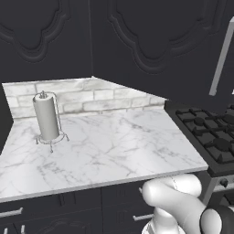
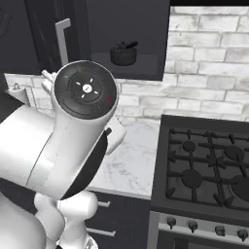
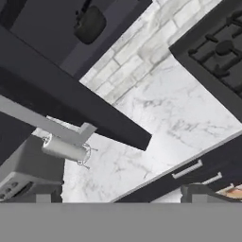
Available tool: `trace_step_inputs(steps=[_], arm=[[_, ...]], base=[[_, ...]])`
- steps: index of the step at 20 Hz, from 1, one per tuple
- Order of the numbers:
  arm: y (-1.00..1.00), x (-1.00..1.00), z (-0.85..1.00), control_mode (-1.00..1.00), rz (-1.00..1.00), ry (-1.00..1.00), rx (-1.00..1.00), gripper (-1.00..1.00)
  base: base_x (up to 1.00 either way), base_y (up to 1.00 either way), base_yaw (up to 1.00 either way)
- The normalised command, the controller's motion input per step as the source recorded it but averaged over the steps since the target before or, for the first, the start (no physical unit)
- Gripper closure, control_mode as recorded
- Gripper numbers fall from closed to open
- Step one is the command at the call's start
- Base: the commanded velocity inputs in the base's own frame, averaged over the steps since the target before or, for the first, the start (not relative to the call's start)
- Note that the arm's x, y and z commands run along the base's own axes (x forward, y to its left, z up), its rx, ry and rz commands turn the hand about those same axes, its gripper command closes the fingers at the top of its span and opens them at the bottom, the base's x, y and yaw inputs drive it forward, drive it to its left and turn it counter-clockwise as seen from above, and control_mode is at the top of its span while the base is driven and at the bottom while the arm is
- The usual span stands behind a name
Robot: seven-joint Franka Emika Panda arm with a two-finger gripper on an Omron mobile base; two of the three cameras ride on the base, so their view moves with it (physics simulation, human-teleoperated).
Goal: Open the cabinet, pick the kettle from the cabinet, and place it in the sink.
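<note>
The cabinet (image 2: 141, 29) stands open, its door (image 3: 94, 108) swung out with the long silver bar handle (image 3: 40, 119) on it. That handle (image 2: 62, 39) also shows left of the opening, and again as a bar (image 1: 221, 59) in the left base view. The black kettle (image 2: 123, 53) sits on the cabinet's shelf, and in the hand view the kettle (image 3: 90, 23) is far off at the top. My gripper (image 3: 123, 196) is open, with nothing between its fingertips (image 3: 203, 191), well short of the kettle and beside the door's edge. The sink is out of view.
A paper towel roll on a wire stand (image 1: 47, 118) is on the white marble counter (image 1: 114, 146). A black gas stove (image 2: 209, 165) adjoins the counter on the right. Base cabinet drawers (image 3: 189, 168) run below. My arm (image 2: 73, 141) blocks much of the right base view.
</note>
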Motion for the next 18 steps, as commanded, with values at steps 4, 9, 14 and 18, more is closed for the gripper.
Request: trace_step_inputs(steps=[4, 9, 14, 18], arm=[[-0.08, 0.23, -0.11, -1.0, 0.01, 0.1, 0.34, -1.0], [-0.04, 0.34, -0.05, -1.0, 0.0, -0.01, 0.31, -1.0], [-0.1, 0.33, -0.12, -1.0, 0.0, 0.0, 0.28, -1.0], [-0.02, 0.37, -0.11, -1.0, 0.05, -0.05, 0.2, -1.0]], base=[[0.0, 0.0, 0.0], [0.0, 0.0, 0.0], [0.0, 0.0, 0.0], [0.0, 0.0, 0.0]])
